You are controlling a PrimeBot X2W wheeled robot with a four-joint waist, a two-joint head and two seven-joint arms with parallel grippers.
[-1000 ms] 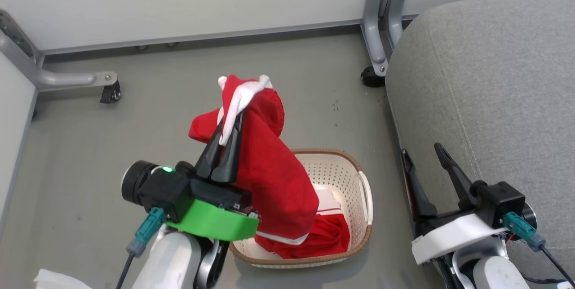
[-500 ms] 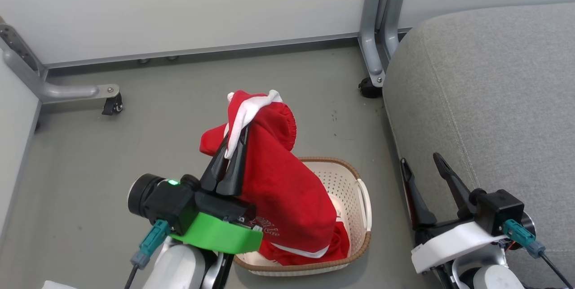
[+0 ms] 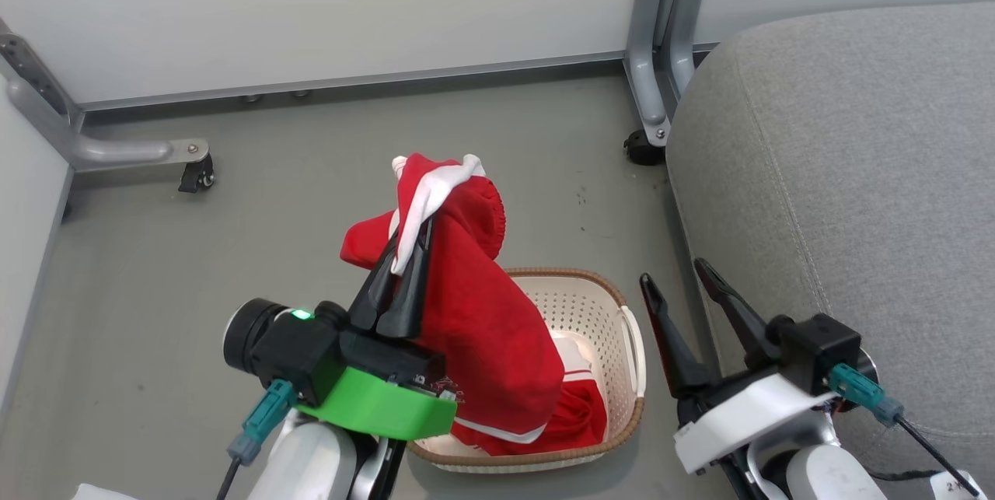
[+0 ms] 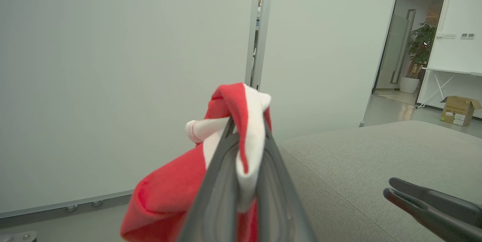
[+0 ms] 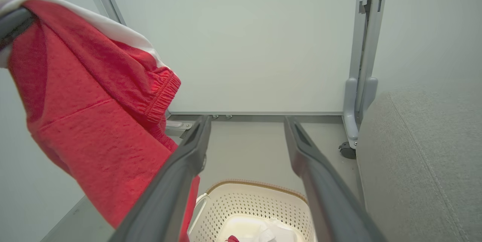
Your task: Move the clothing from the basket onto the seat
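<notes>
**Inspector:** Now, the basket (image 3: 622,309): position and contents?

**Assistant:** It stands on the grey floor (image 3: 272,173), just left of the seat (image 3: 855,173). One red garment (image 3: 579,414) with white trim lies crumpled at the near end of its base, and a white panel shows just behind it. The perforated far wall is bare.

**Inspector:** And the other piece of clothing?

**Assistant:** The red shorts (image 3: 482,329) hang from the left gripper (image 3: 412,247), raised above the basket's left side. The two fingers are pinched tight on a white-striped fold near the elastic waistband. The hem droops over the basket's near left part. I cannot tell whether it touches the garment below.

**Inspector:** The right gripper?

**Assistant:** The right gripper (image 3: 672,270) has its fingers spread wide and holds nothing. It stands between the basket and the seat's front edge, fingers pointing up the head view.
</notes>
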